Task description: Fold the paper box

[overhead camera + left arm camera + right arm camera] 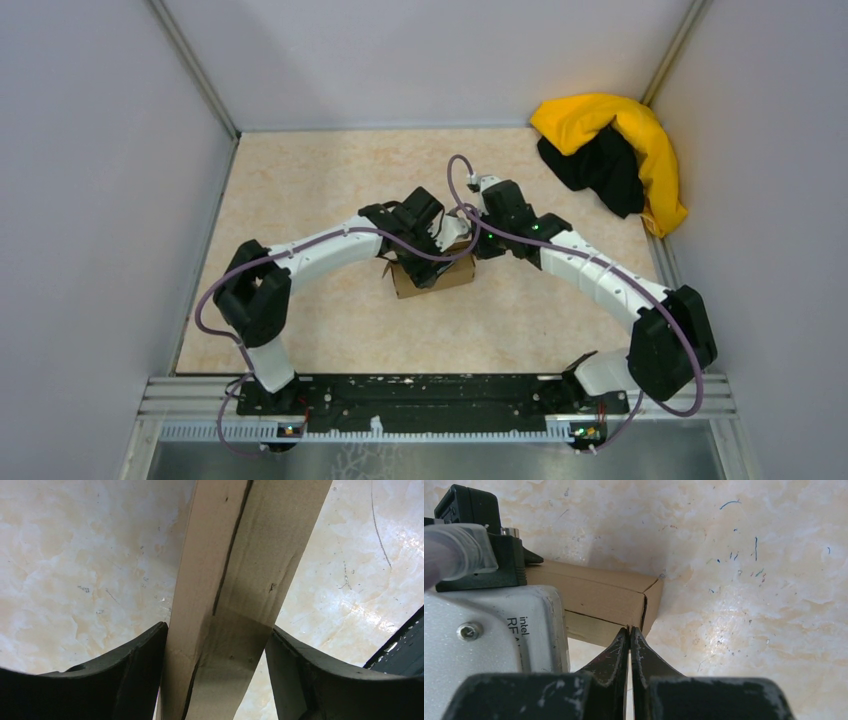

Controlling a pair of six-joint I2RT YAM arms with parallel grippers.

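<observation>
Clamping the almost-closed paper box (455, 275), the left gripper's (217, 627) fingers (135, 670) steady it for the right gripper's (629, 629) clenched fingers (616, 655) to likely press its end shut.

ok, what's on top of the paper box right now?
The left gripper sits over the paper box, fingers against both sides. The shut right gripper is at one corner. They hide most of its top from overhead; its inside isn't visible.

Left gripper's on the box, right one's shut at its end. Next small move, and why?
Probably nudge the right gripper forward to press the end panel flush: its shut tips sit at the paper box corner, where a seam gapes, and the left gripper seems to clamp the sides.
</observation>
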